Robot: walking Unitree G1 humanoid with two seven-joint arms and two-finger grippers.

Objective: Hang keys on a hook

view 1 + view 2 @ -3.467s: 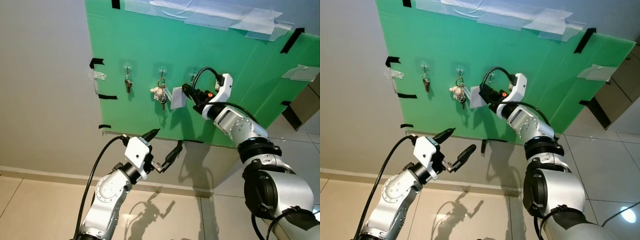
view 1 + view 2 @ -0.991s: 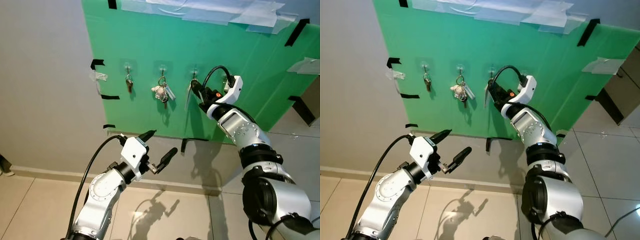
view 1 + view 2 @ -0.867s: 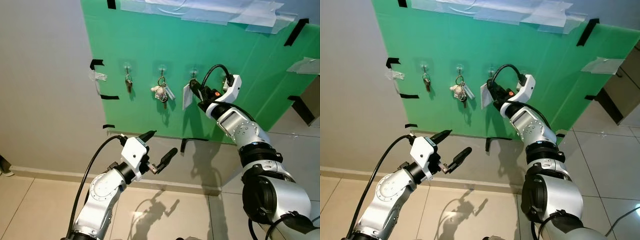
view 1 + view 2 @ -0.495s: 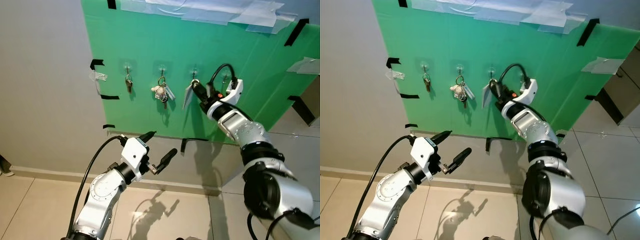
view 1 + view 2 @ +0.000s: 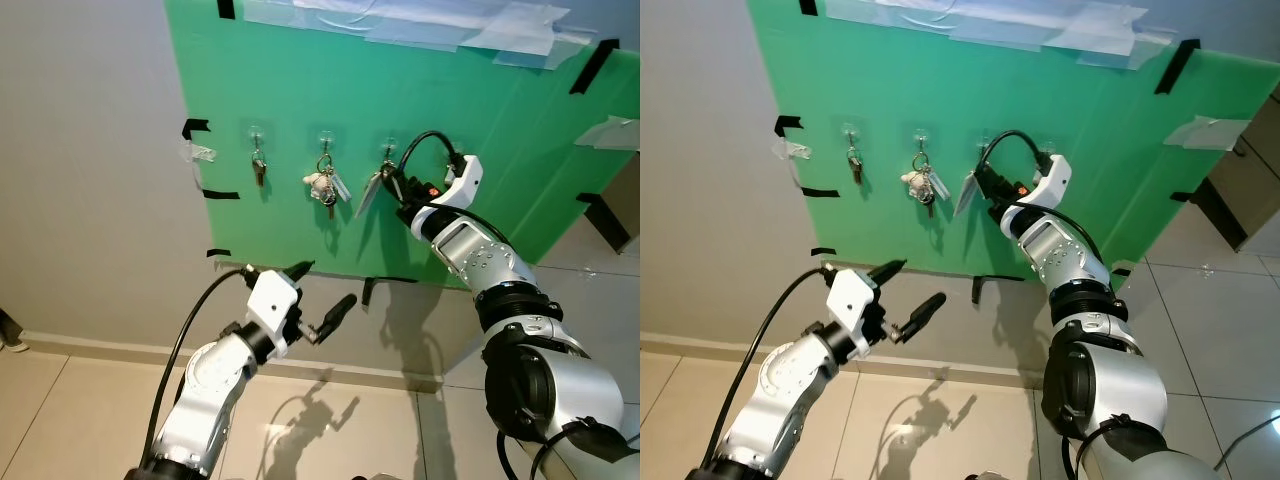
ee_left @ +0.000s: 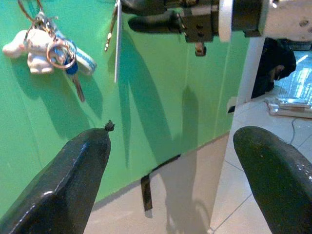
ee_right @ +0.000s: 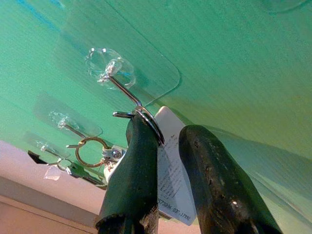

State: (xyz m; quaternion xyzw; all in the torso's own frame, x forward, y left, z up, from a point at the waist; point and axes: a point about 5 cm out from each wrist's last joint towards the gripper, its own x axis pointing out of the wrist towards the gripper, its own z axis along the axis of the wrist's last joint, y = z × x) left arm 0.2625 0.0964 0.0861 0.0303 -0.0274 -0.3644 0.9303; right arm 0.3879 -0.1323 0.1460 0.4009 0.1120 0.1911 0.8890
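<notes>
The key ring (image 7: 147, 121) hangs on the hook, with the right gripper's fingers parted beside it; the left gripper (image 5: 318, 300) is held open.

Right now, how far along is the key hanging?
Done: two key bunches hang on hooks on the green board, the small keys and the bunch with the white toy. In hand: nothing; the right gripper has let go of the tagged key ring at the third hook; the ring looks looped on. Left: pull back. The left gripper is open and idle.
</notes>
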